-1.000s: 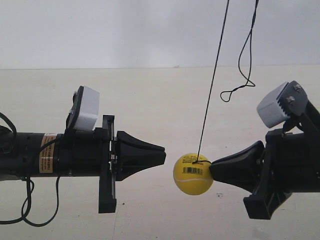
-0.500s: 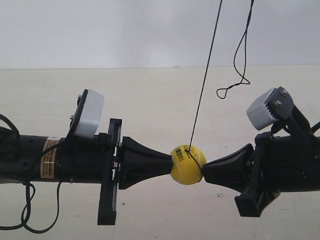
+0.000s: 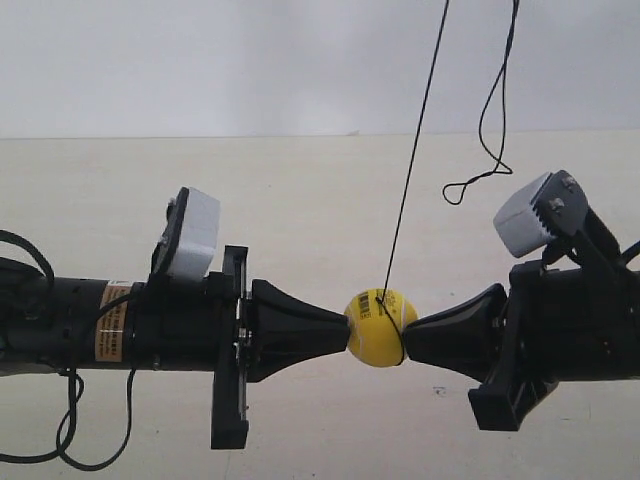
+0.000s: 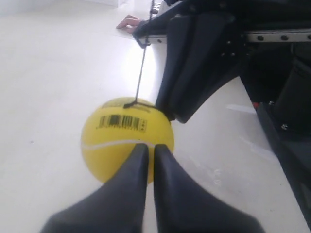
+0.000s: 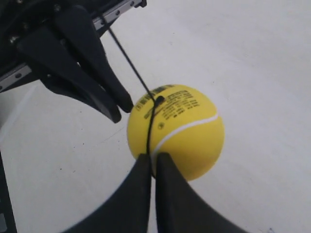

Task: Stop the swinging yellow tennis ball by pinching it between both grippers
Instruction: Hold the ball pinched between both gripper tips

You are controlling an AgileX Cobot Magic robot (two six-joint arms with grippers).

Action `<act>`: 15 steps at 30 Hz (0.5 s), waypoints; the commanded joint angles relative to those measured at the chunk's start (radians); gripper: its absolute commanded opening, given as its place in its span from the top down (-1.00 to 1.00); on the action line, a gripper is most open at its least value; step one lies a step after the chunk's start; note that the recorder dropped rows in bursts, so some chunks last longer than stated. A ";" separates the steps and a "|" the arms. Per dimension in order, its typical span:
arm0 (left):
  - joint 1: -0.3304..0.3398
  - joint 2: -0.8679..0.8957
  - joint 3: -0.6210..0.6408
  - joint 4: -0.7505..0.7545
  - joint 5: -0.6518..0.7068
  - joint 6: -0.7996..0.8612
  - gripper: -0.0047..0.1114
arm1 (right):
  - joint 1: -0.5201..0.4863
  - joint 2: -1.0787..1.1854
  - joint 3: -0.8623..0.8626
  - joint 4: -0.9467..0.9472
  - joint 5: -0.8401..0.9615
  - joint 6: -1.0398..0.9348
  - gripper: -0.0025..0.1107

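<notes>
Two tools meet on one yellow ball, one from each side.

Left tool (image 4: 149, 147): its two tapered black halves lie together, with only a thin slit between them. Their joined tip presses against the ball (image 4: 116, 141), just under the white seam (image 4: 104, 144) and below the barcode sticker (image 4: 121, 122).

Right tool (image 5: 151, 156): drawn together in the same way. Its tip touches the ball where the black string (image 5: 129, 63) wraps down over the curve.

Neither tool holds the ball between its own halves (each pushes with its closed point, and the ball is pinched between the two points).

In the exterior view the ball sits midway between the two arms, touching both tips. The arm at the exterior view's left (image 3: 60, 325) lies level and carries an orange label (image 3: 113, 333). The arm at the exterior view's right (image 3: 590, 325) is tilted slightly, its point aimed a little downward at the ball.

A white-grey boxy camera stands on top of each arm (one (image 3: 195, 235) on the level arm, one (image 3: 530, 218) on the tilted arm).

The string runs from the top of the ball up and out of the frame, leaning to the right as it rises. A loose loop of string (image 3: 475, 185) hangs beside it, well above the tilted arm.

Behind and below lies a pale cream surface (image 3: 300, 200).
</notes>
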 commanded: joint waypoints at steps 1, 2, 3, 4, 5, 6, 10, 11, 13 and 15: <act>-0.006 0.017 -0.004 -0.040 0.023 0.003 0.84 | 0.000 0.000 0.005 0.007 0.005 -0.011 0.96; -0.006 0.017 -0.004 -0.042 0.023 0.003 0.84 | 0.000 0.000 0.005 0.007 0.007 -0.011 0.96; -0.006 0.017 -0.004 -0.042 0.021 0.003 0.84 | 0.000 0.000 0.005 0.007 0.017 -0.011 0.96; -0.006 0.017 -0.004 -0.042 0.019 0.003 0.84 | 0.000 0.000 0.005 0.007 0.026 -0.011 0.96; -0.006 0.017 -0.004 -0.042 0.019 0.003 0.84 | 0.000 0.000 0.005 0.007 0.035 -0.011 0.96; -0.006 0.017 -0.004 -0.042 0.019 0.003 0.84 | 0.000 0.000 0.005 0.007 0.053 -0.011 0.96; -0.006 0.017 -0.004 -0.042 0.019 0.003 0.84 | 0.000 0.000 0.005 0.015 0.153 -0.004 0.96; -0.006 0.017 -0.004 -0.042 0.019 0.003 0.84 | 0.000 0.000 0.005 0.015 0.189 0.000 0.96; -0.006 0.017 -0.004 -0.042 0.019 0.003 0.84 | 0.000 0.000 0.005 0.017 0.182 0.005 0.96; -0.006 0.017 -0.004 -0.042 0.019 0.003 0.84 | 0.000 0.000 0.005 0.017 0.145 0.001 0.96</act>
